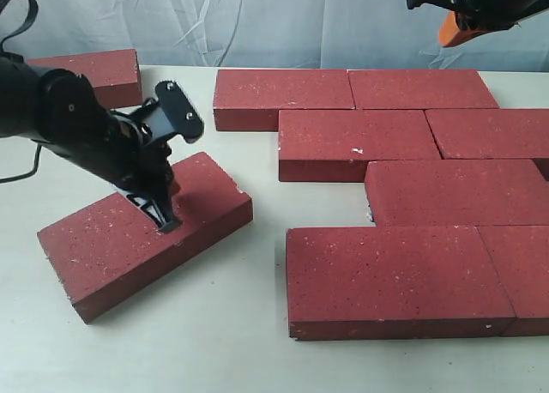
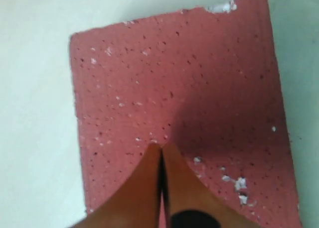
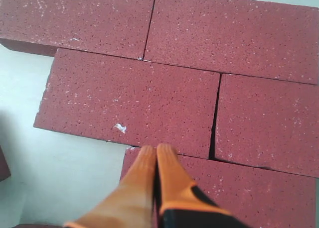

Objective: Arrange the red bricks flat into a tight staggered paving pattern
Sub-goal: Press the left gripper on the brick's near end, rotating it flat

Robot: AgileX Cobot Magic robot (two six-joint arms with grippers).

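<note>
Several dark-red bricks lie flat in staggered rows on the right, among them a back-row brick (image 1: 283,97), a second-row brick (image 1: 358,142), a third-row brick (image 1: 455,191) and a front brick (image 1: 395,277). One loose brick (image 1: 146,232) lies skewed at the left, apart from the rows. My left gripper (image 1: 167,224) is shut, its tips above that brick's top (image 2: 174,98); its orange fingers (image 2: 144,183) meet with nothing between. My right gripper (image 3: 157,149) is shut and empty, hanging high above the laid bricks (image 3: 134,101) at the upper right (image 1: 455,28).
Another red brick (image 1: 94,71) sits alone at the back left. A strip of pale table (image 1: 257,247) separates the loose brick from the paved rows. A wrinkled grey-white backdrop (image 1: 257,20) closes off the far side.
</note>
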